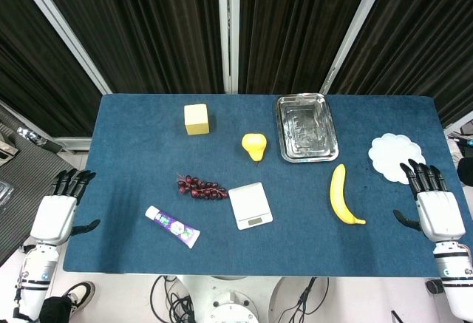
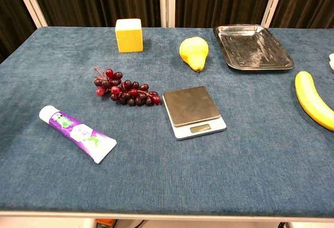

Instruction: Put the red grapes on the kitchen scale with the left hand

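The bunch of red grapes (image 1: 200, 187) (image 2: 126, 90) lies on the blue tablecloth just left of the kitchen scale (image 1: 250, 205) (image 2: 192, 110), a small white scale with a bare steel plate. My left hand (image 1: 58, 208) hangs off the table's left edge, fingers straight and apart, holding nothing, far from the grapes. My right hand (image 1: 434, 205) rests at the right edge, also open and empty. The chest view shows neither hand.
A toothpaste tube (image 1: 171, 226) (image 2: 77, 133) lies in front of the grapes. Behind them stand a yellow block (image 1: 196, 119) (image 2: 129, 35) and a pear (image 1: 253, 145) (image 2: 194, 52). A steel tray (image 1: 307, 127) (image 2: 252, 47), a banana (image 1: 341, 195) (image 2: 314, 99) and a white plate (image 1: 395, 157) sit to the right.
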Motion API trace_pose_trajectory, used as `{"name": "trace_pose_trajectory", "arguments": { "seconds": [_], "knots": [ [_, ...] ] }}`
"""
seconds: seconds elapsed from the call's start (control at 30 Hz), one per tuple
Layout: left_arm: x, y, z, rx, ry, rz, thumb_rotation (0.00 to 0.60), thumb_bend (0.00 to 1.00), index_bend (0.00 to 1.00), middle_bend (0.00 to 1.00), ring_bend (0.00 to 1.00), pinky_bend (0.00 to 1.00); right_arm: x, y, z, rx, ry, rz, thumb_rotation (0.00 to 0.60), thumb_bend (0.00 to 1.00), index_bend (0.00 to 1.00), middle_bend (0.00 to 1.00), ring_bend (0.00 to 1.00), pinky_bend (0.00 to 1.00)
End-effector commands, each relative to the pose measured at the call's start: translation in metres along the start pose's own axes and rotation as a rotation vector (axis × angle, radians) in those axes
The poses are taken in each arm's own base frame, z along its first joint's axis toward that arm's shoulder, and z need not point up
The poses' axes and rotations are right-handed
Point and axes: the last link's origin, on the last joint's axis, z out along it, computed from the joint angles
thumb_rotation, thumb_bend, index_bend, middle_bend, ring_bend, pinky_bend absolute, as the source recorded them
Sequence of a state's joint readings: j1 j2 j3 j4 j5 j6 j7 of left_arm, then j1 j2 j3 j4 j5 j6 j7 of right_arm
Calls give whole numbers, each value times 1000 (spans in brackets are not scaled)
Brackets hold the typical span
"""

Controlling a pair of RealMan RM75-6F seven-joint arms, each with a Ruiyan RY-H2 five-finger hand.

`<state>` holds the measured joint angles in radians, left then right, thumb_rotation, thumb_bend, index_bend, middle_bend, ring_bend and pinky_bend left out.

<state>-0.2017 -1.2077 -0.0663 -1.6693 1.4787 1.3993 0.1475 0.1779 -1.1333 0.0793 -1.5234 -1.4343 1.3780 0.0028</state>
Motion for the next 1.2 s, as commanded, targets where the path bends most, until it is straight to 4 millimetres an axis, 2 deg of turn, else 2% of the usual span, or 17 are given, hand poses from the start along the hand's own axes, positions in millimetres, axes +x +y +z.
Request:
{"name": "trace_pose_trajectory", "arguments": {
  "seconds": [0.03,0.3,0.53,0.7,0.87,1.07,1.2],
  "knots": [
    [1,0,-1,1,-1,2,600,0,109,90,0,16,-1,0,-1,0,-2,-1,600,107,0,0,0,0],
    [2,4,-5,-15,-1,-15,600,0,109,90,0,15,1,0,-3,4,3,8,600,108,0,0,0,0],
    [5,23,-4,-127,-15,-46,600,0,109,90,0,15,5,1,-2,5,16,16,600,110,0,0,0,0],
    [1,55,0,-283,-90,-85,600,0,109,100,0,16,6,-2,1,10,16,20,600,110,0,0,0,0],
    [-18,94,9,-433,-196,-124,600,21,109,137,0,17,5,-4,3,14,7,18,600,110,0,0,0,0],
    [-44,141,19,-573,-273,-196,600,137,106,138,0,16,6,-1,2,2,8,20,600,110,0,0,0,0],
    [-56,166,26,-635,-282,-225,600,234,106,162,0,16,9,3,1,-10,12,10,600,110,0,0,0,0]
  ]
}}
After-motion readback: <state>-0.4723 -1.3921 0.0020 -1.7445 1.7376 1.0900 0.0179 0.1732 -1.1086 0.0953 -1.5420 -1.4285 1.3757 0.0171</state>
